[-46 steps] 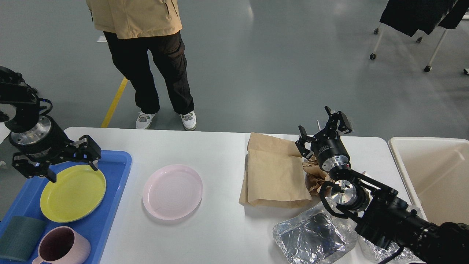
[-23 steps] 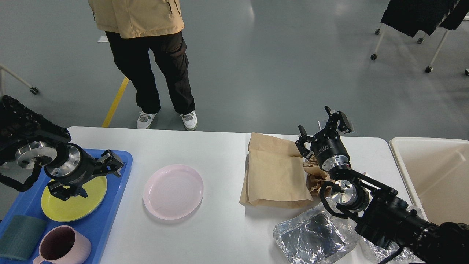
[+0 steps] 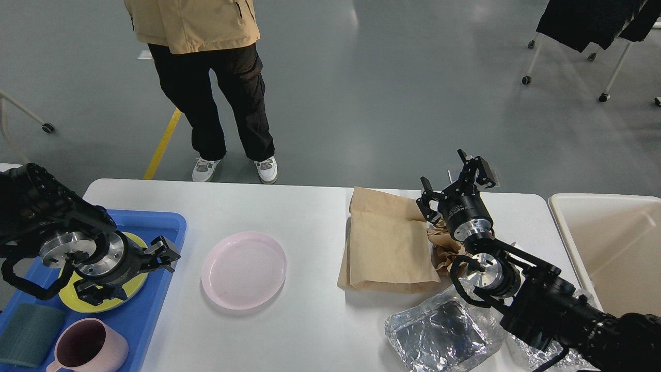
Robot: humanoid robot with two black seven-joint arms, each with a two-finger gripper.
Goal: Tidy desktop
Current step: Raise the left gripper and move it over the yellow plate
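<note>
**Two arms over a cluttered white desktop**

The desktop (image 3: 310, 330) spans the middle of the view, with a blue tray (image 3: 150, 315) at its left end and a cream bin (image 3: 609, 243) off its right end. On the tray lie a yellow plate (image 3: 111, 299), mostly hidden under the left arm, a teal cup (image 3: 28, 336) and a mauve mug (image 3: 88, 349) at the near edge. A pink plate (image 3: 244, 269) sits on the bare top just right of the tray. Further right lies a flat brown paper bag (image 3: 387, 248), with crumpled brown paper (image 3: 444, 248) beside it and a foil tray (image 3: 441, 333) near the front edge.

The left gripper (image 3: 137, 271) hangs above the tray, fingers spread, pointing almost straight down. The right gripper (image 3: 454, 178) stands raised over the far edge, jaws apart and empty, its arm crossing above the foil and crumpled paper. A person (image 3: 206, 77) stands beyond the far edge.
</note>
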